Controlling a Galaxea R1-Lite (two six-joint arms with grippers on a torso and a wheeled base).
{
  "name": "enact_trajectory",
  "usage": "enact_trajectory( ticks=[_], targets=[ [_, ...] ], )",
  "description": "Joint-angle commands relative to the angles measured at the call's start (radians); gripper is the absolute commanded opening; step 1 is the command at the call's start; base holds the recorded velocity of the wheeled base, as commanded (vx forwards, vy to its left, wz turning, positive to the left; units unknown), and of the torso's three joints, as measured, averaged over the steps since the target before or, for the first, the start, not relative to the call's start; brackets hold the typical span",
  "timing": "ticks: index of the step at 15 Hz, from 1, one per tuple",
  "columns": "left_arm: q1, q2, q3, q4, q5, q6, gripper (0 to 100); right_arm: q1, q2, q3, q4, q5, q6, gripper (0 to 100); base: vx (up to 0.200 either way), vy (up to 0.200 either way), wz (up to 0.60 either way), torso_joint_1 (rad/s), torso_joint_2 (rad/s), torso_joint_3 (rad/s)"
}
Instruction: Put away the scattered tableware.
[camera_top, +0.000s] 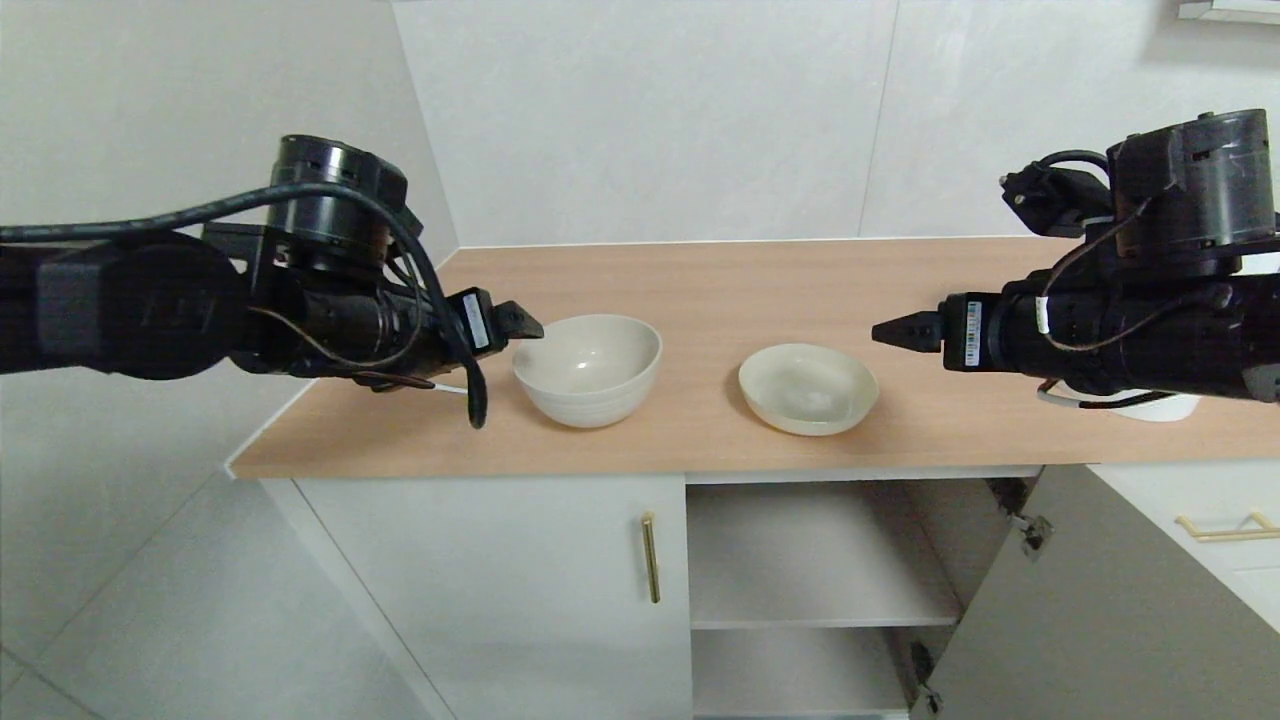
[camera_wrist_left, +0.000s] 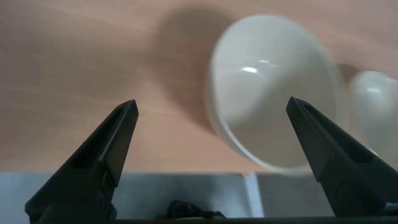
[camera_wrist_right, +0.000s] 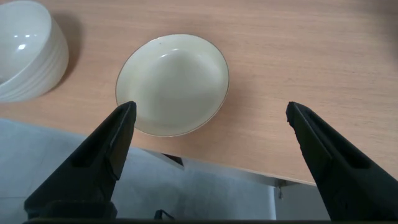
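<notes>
A deep white ribbed bowl (camera_top: 587, 368) stands on the wooden countertop (camera_top: 720, 290), with a shallow cream dish (camera_top: 808, 388) to its right. My left gripper (camera_top: 522, 325) hovers just left of the deep bowl, above its rim. In the left wrist view the left gripper (camera_wrist_left: 211, 102) is open, with the deep bowl (camera_wrist_left: 273, 87) below it toward one finger. My right gripper (camera_top: 893, 332) hangs just right of the shallow dish. In the right wrist view it (camera_wrist_right: 211, 107) is open and empty over the shallow dish (camera_wrist_right: 171, 84), and the deep bowl (camera_wrist_right: 25, 50) sits farther off.
Below the counter, the cabinet's right door (camera_top: 1080, 600) stands open, showing white shelves (camera_top: 810, 560). The left door (camera_top: 500, 580) is closed and has a brass handle (camera_top: 650, 557). A white object (camera_top: 1160, 405) lies partly hidden behind the right arm. Tiled walls bound the counter at the back and left.
</notes>
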Motion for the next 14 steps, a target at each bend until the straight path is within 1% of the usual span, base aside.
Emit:
enact_trajectory(
  ticks=[1, 6, 7, 10, 12, 14],
  targets=[
    [-0.001, 0.092, -0.029, -0.001, 0.025, -0.004, 100, 0.001, 0.003, 0.001, 0.0, 0.0, 0.0, 100, 0.0, 0.0, 0.0, 0.0, 0.0, 0.0],
    [-0.003, 0.105, -0.029, -0.028, 0.03, -0.004, 100, 0.001, 0.006, 0.002, 0.0, 0.0, -0.001, 100, 0.0, 0.0, 0.0, 0.0, 0.0, 0.0],
    [-0.007, 0.105, -0.029, -0.028, 0.03, -0.005, 0, 0.001, 0.009, 0.002, 0.0, 0.0, -0.001, 100, 0.0, 0.0, 0.0, 0.0, 0.0, 0.0],
    [-0.033, 0.101, -0.02, -0.028, 0.03, -0.004, 0, 0.001, 0.021, 0.001, 0.0, -0.004, -0.001, 100, 0.0, 0.0, 0.0, 0.0, 0.0, 0.0],
    [-0.04, 0.1, -0.015, -0.028, 0.031, -0.001, 0, 0.003, 0.026, -0.001, 0.0, -0.006, -0.001, 100, 0.0, 0.0, 0.0, 0.0, 0.0, 0.0],
    [-0.049, 0.049, 0.003, -0.028, 0.062, -0.001, 0, 0.003, 0.031, -0.004, 0.0, -0.006, -0.001, 100, 0.0, 0.0, 0.0, 0.0, 0.0, 0.0]
  ],
)
